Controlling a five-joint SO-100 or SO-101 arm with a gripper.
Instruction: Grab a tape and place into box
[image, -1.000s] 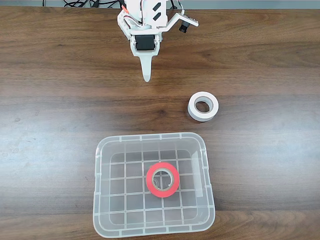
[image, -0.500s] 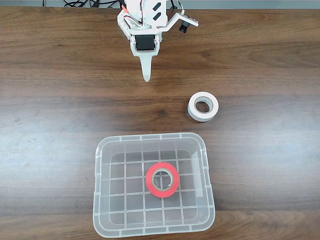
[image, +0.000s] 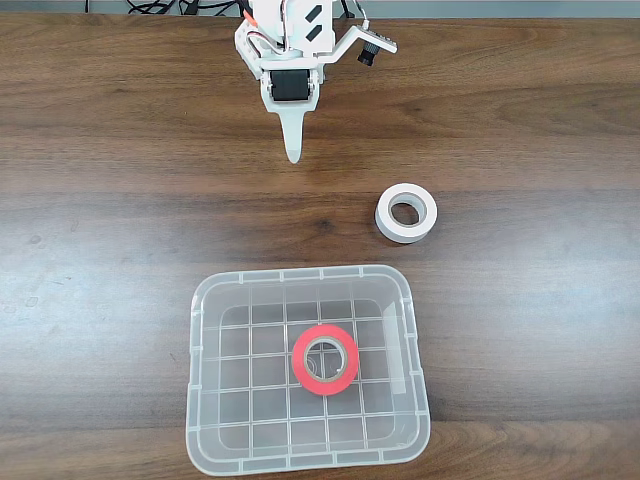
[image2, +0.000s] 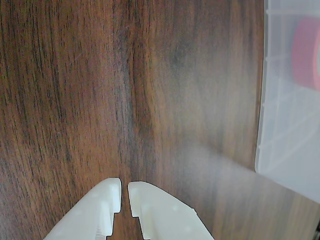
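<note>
- You have one white tape roll (image: 406, 213) lying flat on the wooden worktop (image: 120, 230), just beyond the far right corner of the box (image: 203, 400) in the fixed view, apart from its rim.
- Nothing on the worktop lies between the end effector (image: 293, 152) and the box; bare wood shows there in both views.
- You can count two rolls in all: one red, one white, and one clear bin.
- The red tape (image: 325, 359) lies flat on the grid bottom of the box, near its middle.
- Your end effector hangs well beyond the box's far rim, its fingers (image2: 107, 210) nearly together with a thin gap, gripping nothing.
- In the wrist view the box (image2: 280, 145) wall sits to the right of the end effector (image2: 124, 191), the tape (image2: 306, 52) blurred behind it.
</note>
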